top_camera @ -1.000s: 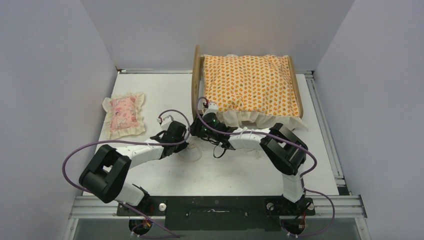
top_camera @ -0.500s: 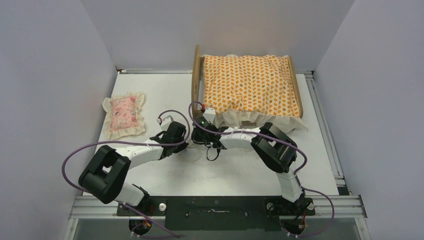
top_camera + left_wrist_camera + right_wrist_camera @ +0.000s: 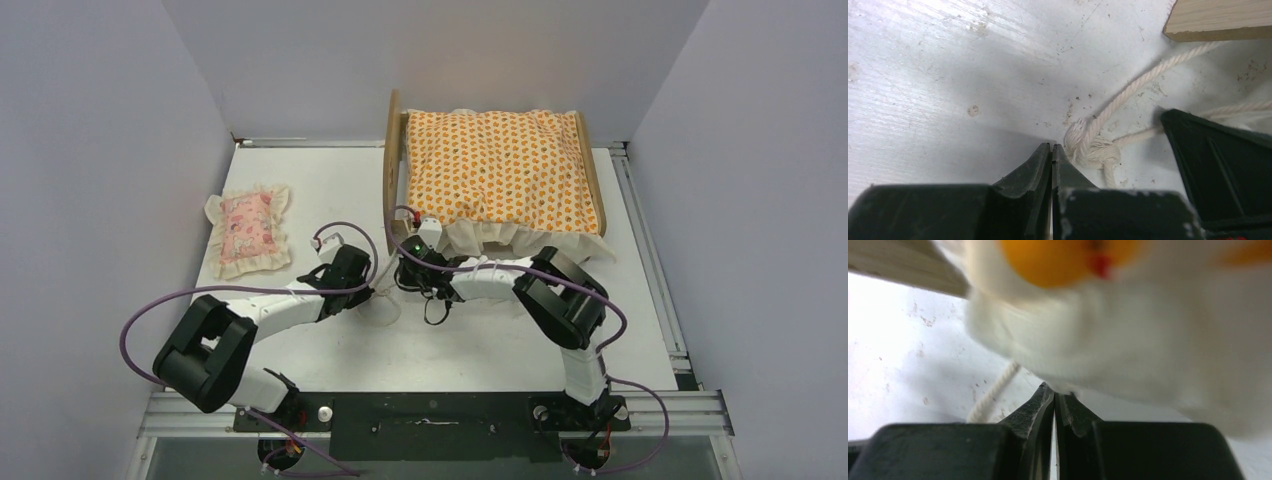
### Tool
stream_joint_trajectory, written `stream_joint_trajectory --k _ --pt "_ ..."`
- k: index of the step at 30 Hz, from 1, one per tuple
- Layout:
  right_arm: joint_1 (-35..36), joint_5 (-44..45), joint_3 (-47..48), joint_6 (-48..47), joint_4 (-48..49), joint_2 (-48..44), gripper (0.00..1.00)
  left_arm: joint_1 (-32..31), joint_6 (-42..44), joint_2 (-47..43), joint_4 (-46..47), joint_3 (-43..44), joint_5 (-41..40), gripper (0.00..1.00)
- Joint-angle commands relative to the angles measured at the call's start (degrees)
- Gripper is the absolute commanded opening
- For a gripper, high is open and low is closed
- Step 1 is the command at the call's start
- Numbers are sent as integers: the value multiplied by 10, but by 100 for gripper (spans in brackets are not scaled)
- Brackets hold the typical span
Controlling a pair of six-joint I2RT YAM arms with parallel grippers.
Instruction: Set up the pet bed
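The pet bed (image 3: 391, 160), a light plywood frame, stands at the back of the table. An orange-patterned cushion (image 3: 495, 165) lies on it, its white ruffle (image 3: 1128, 355) hanging over the near edge. My right gripper (image 3: 410, 252) is at the bed's near left corner, under that ruffle. In the right wrist view its jaws (image 3: 1055, 394) are shut, with the ruffle's edge just above the tips. My left gripper (image 3: 375, 288) sits low on the table just to the left. It is shut (image 3: 1052, 146) on nothing, beside a knotted white rope (image 3: 1088, 145) that runs towards the bed's wooden corner (image 3: 1218, 20).
A small pink frilled pillow (image 3: 245, 230) lies on the table at the left. The two grippers are close together, and a right finger (image 3: 1218, 170) shows in the left wrist view. Walls enclose the table on the left, back and right.
The right gripper has closed its jaws at the ruffle and edged towards the bed corner. The left gripper stayed shut and barely shifted.
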Motion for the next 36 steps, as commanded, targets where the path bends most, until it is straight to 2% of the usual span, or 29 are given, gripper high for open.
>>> stream_joint_trajectory --k 1,8,10,15,20,22,24,27,31,36 --pt "-12 -10 -53 -34 37 -96 5 7 7 4 -100 -25 -25 0" --pt "-13 -87 -126 -81 114 -136 7 13 4 -9 -108 -29 -29 0" --pt "8 -82 -128 -100 110 -137 19 13 3 -9 -105 -29 -24 0" --pt "57 -56 -138 -148 114 -136 35 13 2 -12 -100 -30 -17 0" --pt "83 -20 -136 -169 98 -103 48 13 2 -22 -106 -31 -21 0" --pt "90 -2 -133 -174 86 -86 50 14 4 -24 -110 -29 -26 0" --pt "92 9 -129 -178 68 -72 46 15 5 -23 -115 -26 -31 0" --pt "92 15 -140 -184 48 -69 33 21 8 -23 -120 -21 -38 0" --pt "91 49 -167 -183 1 -106 6 32 14 -17 -126 -15 -42 0" --pt "76 87 -205 -155 -77 -185 5 52 20 -17 -135 -9 -50 0"
